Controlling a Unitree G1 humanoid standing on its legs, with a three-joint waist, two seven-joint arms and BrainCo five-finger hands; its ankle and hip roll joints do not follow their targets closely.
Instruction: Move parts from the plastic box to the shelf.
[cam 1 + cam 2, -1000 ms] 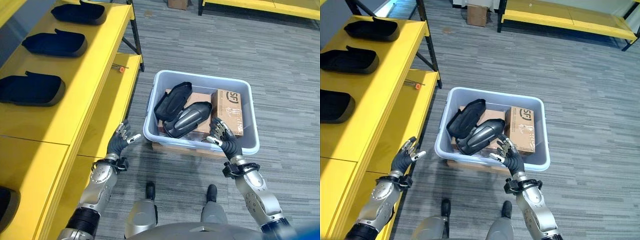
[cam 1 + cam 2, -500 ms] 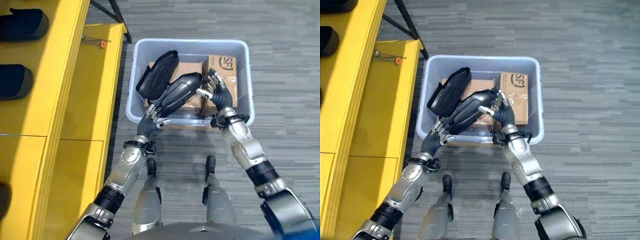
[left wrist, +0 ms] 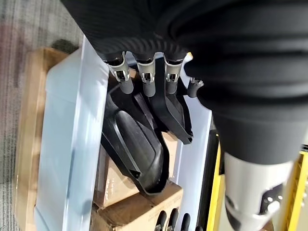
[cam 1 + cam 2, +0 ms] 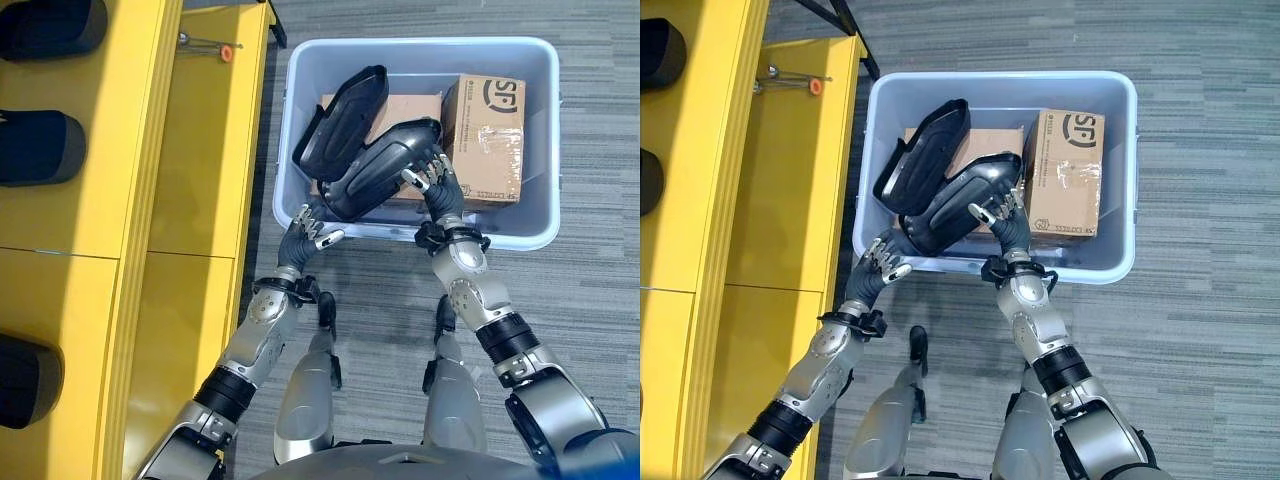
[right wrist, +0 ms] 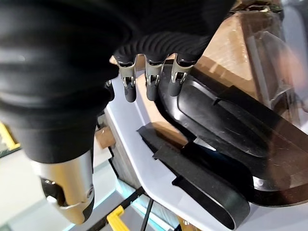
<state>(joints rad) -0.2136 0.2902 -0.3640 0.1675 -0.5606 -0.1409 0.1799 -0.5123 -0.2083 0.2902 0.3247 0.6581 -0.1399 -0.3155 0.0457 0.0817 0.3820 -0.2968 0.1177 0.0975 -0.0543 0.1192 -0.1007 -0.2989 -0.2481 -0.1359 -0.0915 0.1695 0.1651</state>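
Upper middle of the left eye view: the pale blue plastic box [image 4: 420, 225] is sitting on a brown carton on the grey carpet floor [image 4: 600, 300], holding two black parts and cardboard boxes.
Parts: a glossy black part [image 4: 385, 170] is lying tilted across the box's middle, its lower end near the front wall; a second black part [image 4: 340, 125] is leaning just behind it, toward the upper left of the box.
Cardboard: a taped cardboard box [image 4: 487, 135] is sitting in the right half of the plastic box, with another brown carton [image 4: 400, 105] showing under the parts.
Right hand: the right hand [image 4: 437, 185] is reaching over the front rim, fingers spread and relaxed, fingertips at the right end of the glossy part and clamped on nothing.
Left hand: the left hand [image 4: 305, 228] is hovering at the front left corner of the box, just outside the wall, fingers apart and holding nothing; its wrist view is showing straight fingers [image 3: 147, 79] above the glossy part.
Shelf: the yellow shelf [image 4: 130, 150] is running down the left side, with black parts [image 4: 45, 145] lying on its upper level at the far left.
Lower shelf level: a small tool with an orange end [image 4: 210, 45] is lying at the top.
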